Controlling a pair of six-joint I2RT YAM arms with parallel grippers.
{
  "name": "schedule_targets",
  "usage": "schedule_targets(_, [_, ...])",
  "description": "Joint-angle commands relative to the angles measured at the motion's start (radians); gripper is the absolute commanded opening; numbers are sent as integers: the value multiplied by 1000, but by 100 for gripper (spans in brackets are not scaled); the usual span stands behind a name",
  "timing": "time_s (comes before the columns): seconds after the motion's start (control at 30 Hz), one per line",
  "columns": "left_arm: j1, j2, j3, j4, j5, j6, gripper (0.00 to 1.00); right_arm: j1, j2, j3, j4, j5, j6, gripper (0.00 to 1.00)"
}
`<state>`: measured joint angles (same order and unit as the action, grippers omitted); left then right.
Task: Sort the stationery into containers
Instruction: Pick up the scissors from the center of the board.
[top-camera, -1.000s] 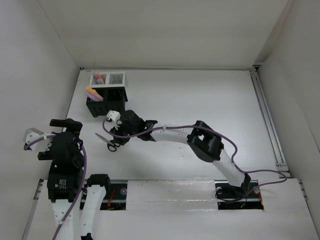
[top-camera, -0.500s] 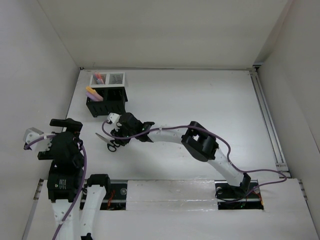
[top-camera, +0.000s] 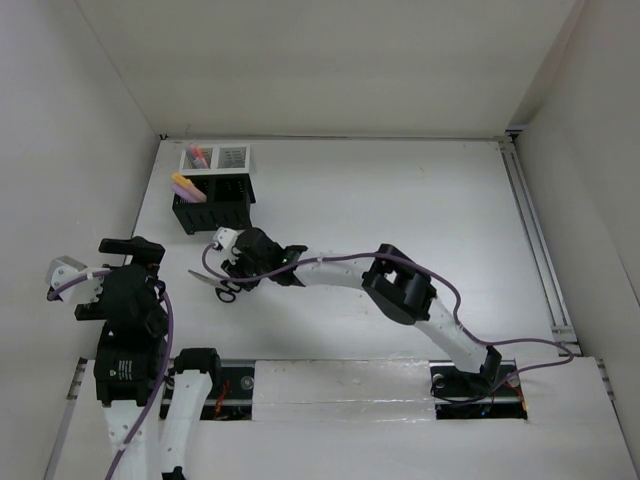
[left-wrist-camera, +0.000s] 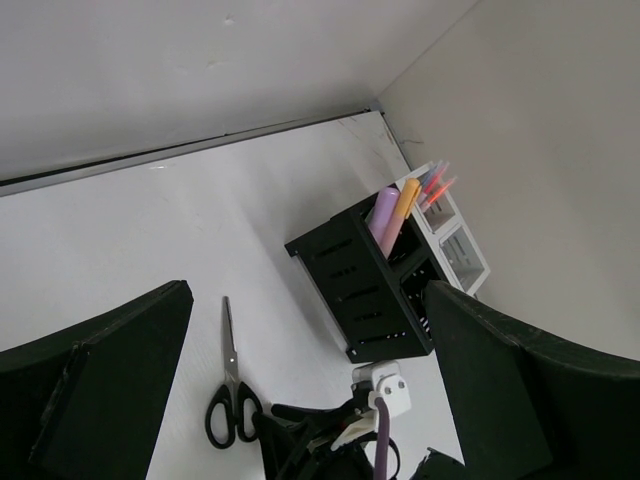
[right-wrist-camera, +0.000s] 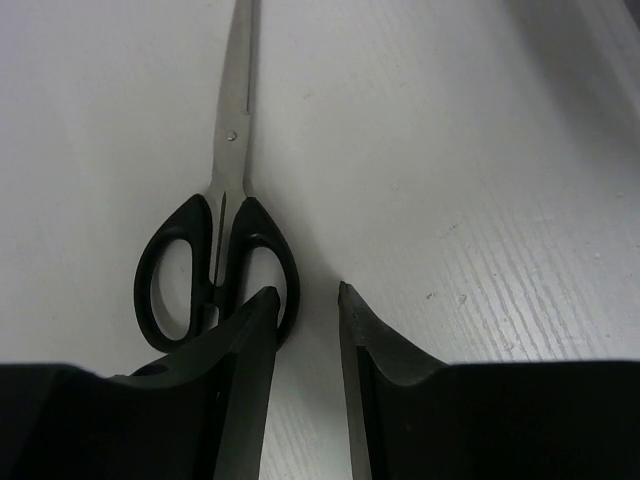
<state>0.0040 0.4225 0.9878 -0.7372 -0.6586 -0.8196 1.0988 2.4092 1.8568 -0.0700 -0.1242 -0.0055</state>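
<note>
The right arm (top-camera: 335, 272) was a white tube with chunky black joints. The left arm (top-camera: 125, 345) was black up top and white lower down. A thin purple cable (top-camera: 168, 322) ran along each one. The fingers (right-wrist-camera: 235, 400) were flat and black.

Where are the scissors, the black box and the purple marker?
scissors (right-wrist-camera: 236, 90): right wrist view, on the blade.
black box (left-wrist-camera: 350, 285): left wrist view, on its side wall.
purple marker (left-wrist-camera: 382, 212): left wrist view, on its top end.

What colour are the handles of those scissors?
The scissors have black handles; the right wrist view shows them best.
</note>
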Motion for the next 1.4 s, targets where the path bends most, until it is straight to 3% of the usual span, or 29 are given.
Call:
schedule_targets(0.0, [2,-7,-8,33,-1,14,100,27,27,36,-60,69,-34,36])
schedule_targets(0.23, [2,-16,-8,33,-1,14,100,38,45,27,-71,92,-34,27])
schedule_targets(0.43, [2,-16,-8,33,-1,14,100,47,56,-4,-71,101,-34,0])
schedule_targets(0.63, [2,-16,-8,33,-1,14,100,47,-10,-122,-33,116,-22,0])
schedule_targets(0.9, [2,-16,-17,64,76,77,100,47,-341,-366,52,294,84,0])
schedule_targets(1.13, [2,53,29,108,339,158,100,47,-648,-537,61,513,202,0])
schedule_targets(1.23, [2,97,38,126,558,168,100,47,-734,-551,35,613,237,0])
schedule_targets(1.27, [2,122,38,168,699,168,100,47,-748,-551,35,630,251,0])
schedule_targets(1.37, [2,143,-20,284,874,122,100,47,-789,-528,-4,713,304,0])
